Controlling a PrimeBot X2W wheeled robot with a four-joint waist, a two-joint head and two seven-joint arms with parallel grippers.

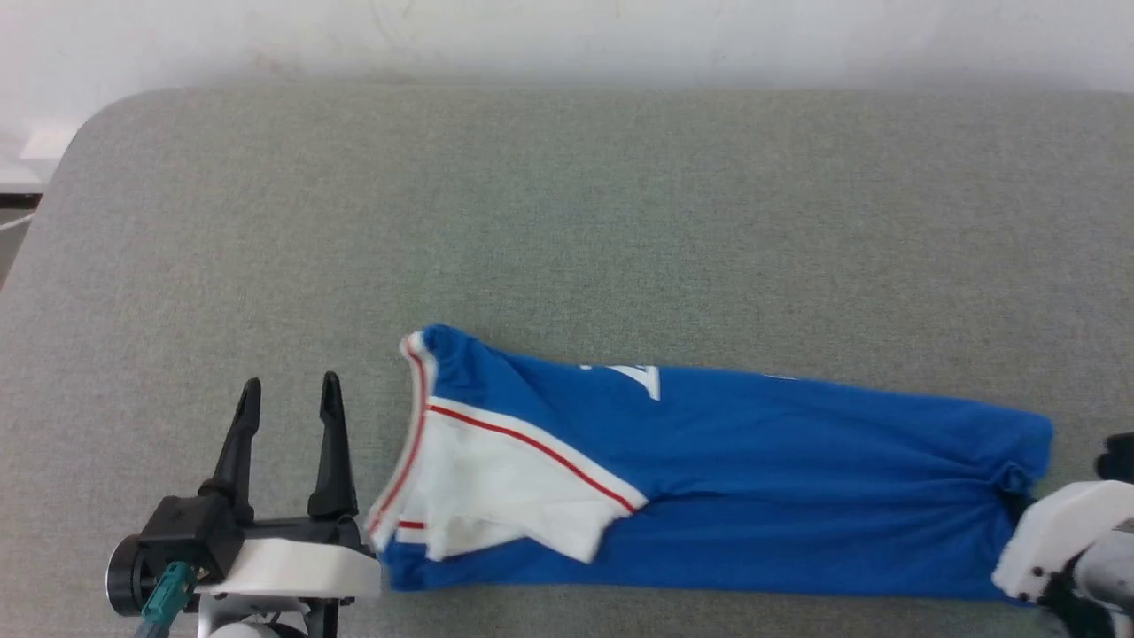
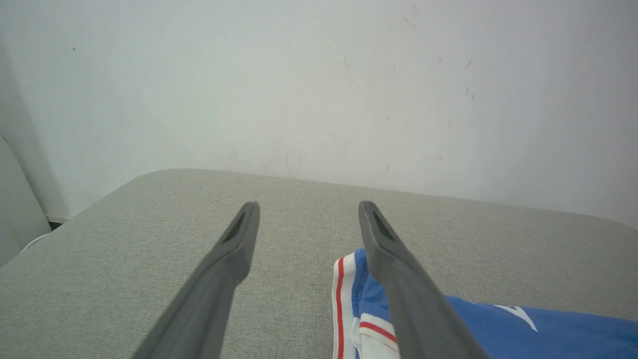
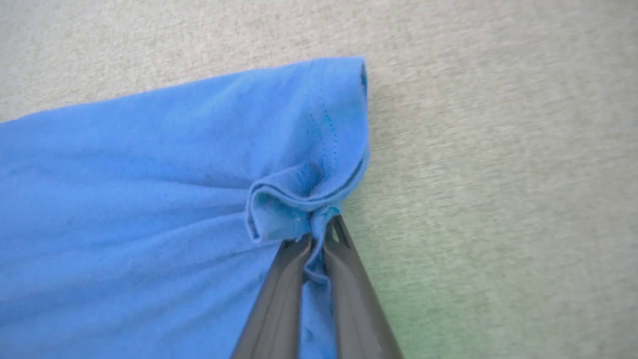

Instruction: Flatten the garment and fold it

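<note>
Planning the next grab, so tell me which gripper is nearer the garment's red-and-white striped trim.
Left. The left gripper stands open just beside the striped trim; the right gripper is shut on the garment at its opposite, plain blue end.

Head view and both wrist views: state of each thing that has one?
T-shirt: folded lengthwise into a narrow strip, lying on the grey surface, hem end bunched.
Left gripper: jaws open, empty, beside the collar end.
Right gripper: jaws shut on the T-shirt's hem.
</note>
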